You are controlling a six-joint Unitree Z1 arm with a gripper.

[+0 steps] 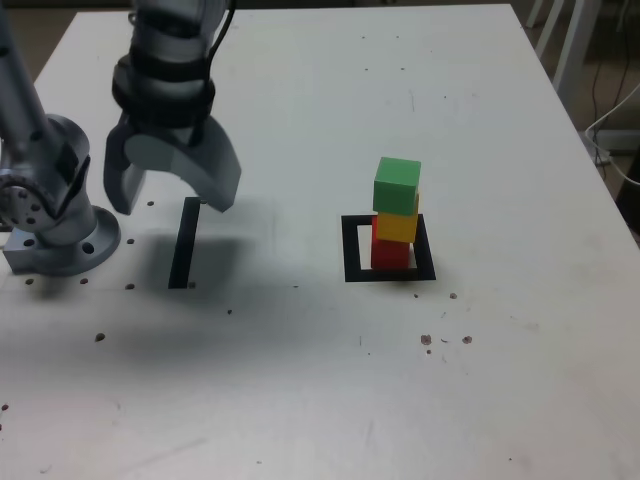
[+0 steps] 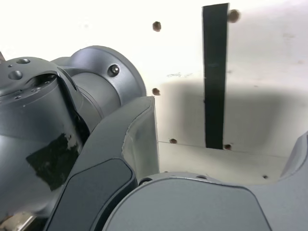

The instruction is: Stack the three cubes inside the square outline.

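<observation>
I have the gripper [image 1: 172, 197] spread wide and empty, well apart from the stack, presumably so nothing nudges the green cube [image 1: 397, 186] on the yellow cube [image 1: 397, 228] above the red cube [image 1: 390, 256], which bears both inside the square outline [image 1: 352, 276].

A black strip [image 2: 214, 77] lies on the white bench [image 2: 180, 53], with small dark holes scattered around it and a soft shadow falling across it. The open grey hand [image 2: 224, 161] spans the near foreground. Beside it are the arm's rounded grey joints [image 2: 43, 115], one bearing a ragged dark patch [image 2: 54, 161], perhaps worn tape, though that is hard to tell.
</observation>
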